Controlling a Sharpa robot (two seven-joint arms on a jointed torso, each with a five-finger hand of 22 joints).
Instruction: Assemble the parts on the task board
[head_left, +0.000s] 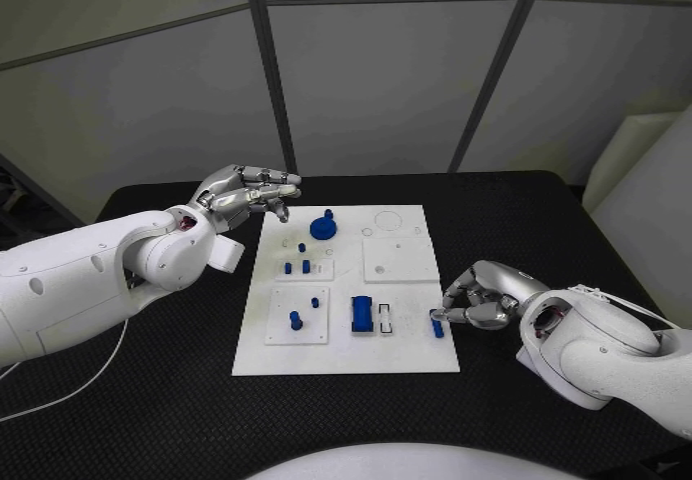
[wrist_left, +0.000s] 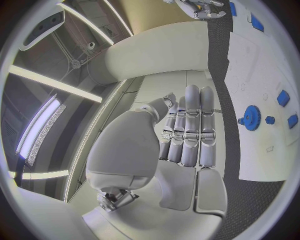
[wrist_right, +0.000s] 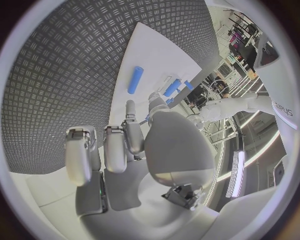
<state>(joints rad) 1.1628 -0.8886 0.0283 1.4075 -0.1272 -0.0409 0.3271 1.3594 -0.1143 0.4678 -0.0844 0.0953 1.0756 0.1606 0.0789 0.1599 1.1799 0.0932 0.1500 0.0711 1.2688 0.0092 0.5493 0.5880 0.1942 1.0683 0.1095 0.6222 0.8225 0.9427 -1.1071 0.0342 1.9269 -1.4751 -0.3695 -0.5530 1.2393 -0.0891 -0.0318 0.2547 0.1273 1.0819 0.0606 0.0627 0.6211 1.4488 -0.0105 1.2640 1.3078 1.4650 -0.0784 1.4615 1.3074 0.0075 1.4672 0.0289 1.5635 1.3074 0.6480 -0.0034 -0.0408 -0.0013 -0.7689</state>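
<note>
The white task board lies mid-table. On it are a blue gear, a blue block and several small blue pegs. One blue peg lies at the board's right edge. My right hand hovers just right of that peg with its fingers curled and nothing in them. In the right wrist view the peg lies on the board, apart from my fingertips. My left hand hangs over the board's far left corner, holding nothing. Its fingers hang slightly bent beside the gear.
Black table surrounds the board on all sides. Grey wall panels stand behind the table's far edge. The board has raised square plates and a white slot piece beside the block.
</note>
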